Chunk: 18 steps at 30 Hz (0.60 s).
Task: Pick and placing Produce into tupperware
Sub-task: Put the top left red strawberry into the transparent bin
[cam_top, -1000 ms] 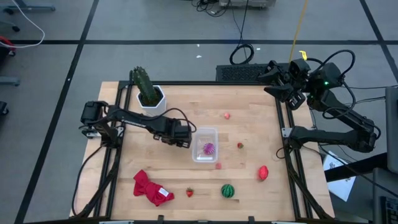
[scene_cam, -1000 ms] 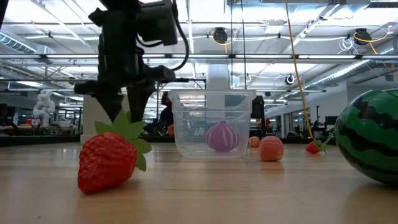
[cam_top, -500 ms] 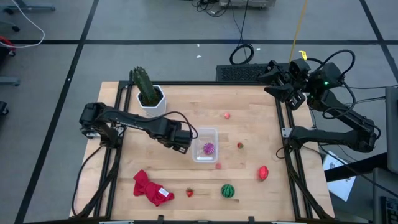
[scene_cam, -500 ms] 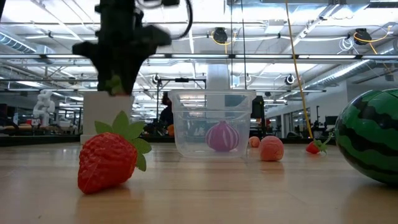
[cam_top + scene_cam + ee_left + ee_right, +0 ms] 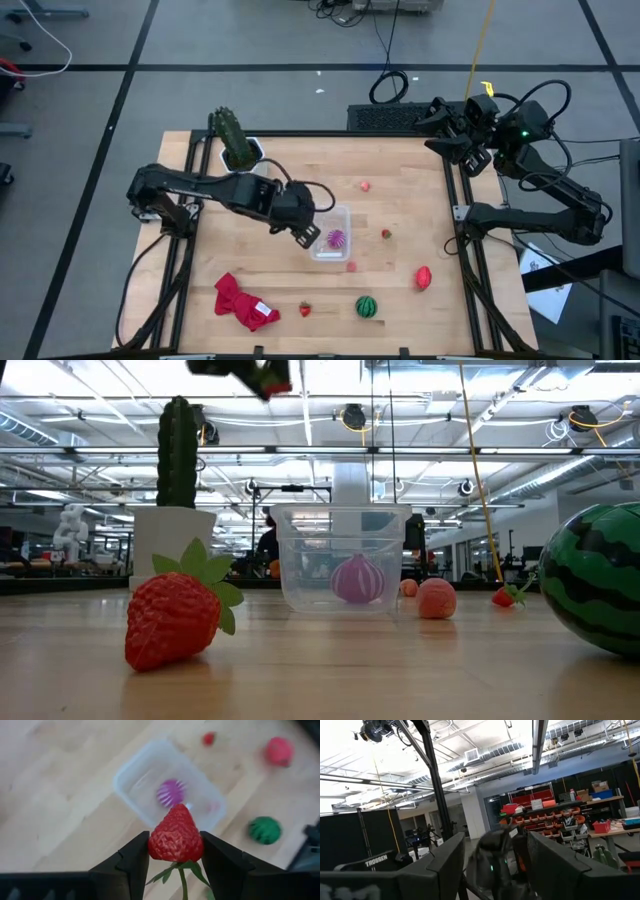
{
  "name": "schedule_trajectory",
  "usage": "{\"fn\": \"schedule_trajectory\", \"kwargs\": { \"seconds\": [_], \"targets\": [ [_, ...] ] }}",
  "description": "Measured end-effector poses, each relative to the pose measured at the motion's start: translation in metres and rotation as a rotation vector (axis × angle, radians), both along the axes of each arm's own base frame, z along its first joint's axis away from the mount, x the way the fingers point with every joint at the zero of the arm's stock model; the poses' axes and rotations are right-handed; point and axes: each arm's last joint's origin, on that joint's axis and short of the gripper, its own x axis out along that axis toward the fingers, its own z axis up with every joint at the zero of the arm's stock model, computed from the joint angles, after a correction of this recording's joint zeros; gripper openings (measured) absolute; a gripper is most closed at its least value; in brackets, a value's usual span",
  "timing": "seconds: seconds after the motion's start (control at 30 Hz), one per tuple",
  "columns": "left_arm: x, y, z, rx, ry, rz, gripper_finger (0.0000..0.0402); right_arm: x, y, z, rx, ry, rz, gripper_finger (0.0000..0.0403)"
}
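Note:
My left gripper (image 5: 306,233) hangs high over the table, just left of the clear tupperware (image 5: 330,232), and is shut on a red strawberry (image 5: 176,840). In the low view only its tip shows at the top edge (image 5: 262,374). A purple striped ball (image 5: 171,792) lies inside the tub. Loose produce rests on the wood: a strawberry (image 5: 305,309), a watermelon ball (image 5: 367,306), a red piece (image 5: 423,277) and small pink and red pieces (image 5: 351,266). My right gripper (image 5: 442,128) waits open, raised beyond the table's far right corner. My left gripper pinches the strawberry's two sides near its wide leafy end (image 5: 159,851) between its two fingers (image 5: 134,862). The fingers slant downward from the table's left. The berry is lifted clear, its pointed tip toward the table, with its green leaves and stem back between the fingers.
A green cactus in a white pot (image 5: 238,148) stands at the far left, and a red cloth (image 5: 240,302) lies near the front left. Black frame rails run along both side edges (image 5: 470,250). Bare wood lies between the tub and the far edge.
My left gripper has risen steeply from the table with the strawberry, shifted a little toward the tub and rolled at the wrist. In the low view it has climbed almost out of the picture, uncovering the cactus behind it. The strawberry is now lifted clear.

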Motion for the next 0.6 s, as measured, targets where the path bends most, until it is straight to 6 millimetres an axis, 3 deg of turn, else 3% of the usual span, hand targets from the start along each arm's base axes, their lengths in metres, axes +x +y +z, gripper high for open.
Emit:
{"fn": "schedule_trajectory", "kwargs": {
  "seconds": [0.17,0.33,0.43,0.6],
  "targets": [
    [-0.001,0.002,0.030,0.041,-0.094,-0.075,0.0170,0.000,0.000,0.000,-0.001,0.000,0.000,0.0210],
    [-0.002,0.004,0.047,0.060,-0.146,-0.133,0.0170,0.000,0.000,0.000,-0.005,-0.002,-0.003,0.0210],
    [0.004,0.006,0.049,0.046,-0.154,-0.187,0.0170,0.000,0.000,0.000,-0.027,-0.009,-0.016,0.0210],
    [0.032,0.007,0.029,0.033,-0.038,-0.276,0.0170,-0.001,-0.004,0.000,-0.029,-0.024,-0.084,0.0210]
  ]
}}
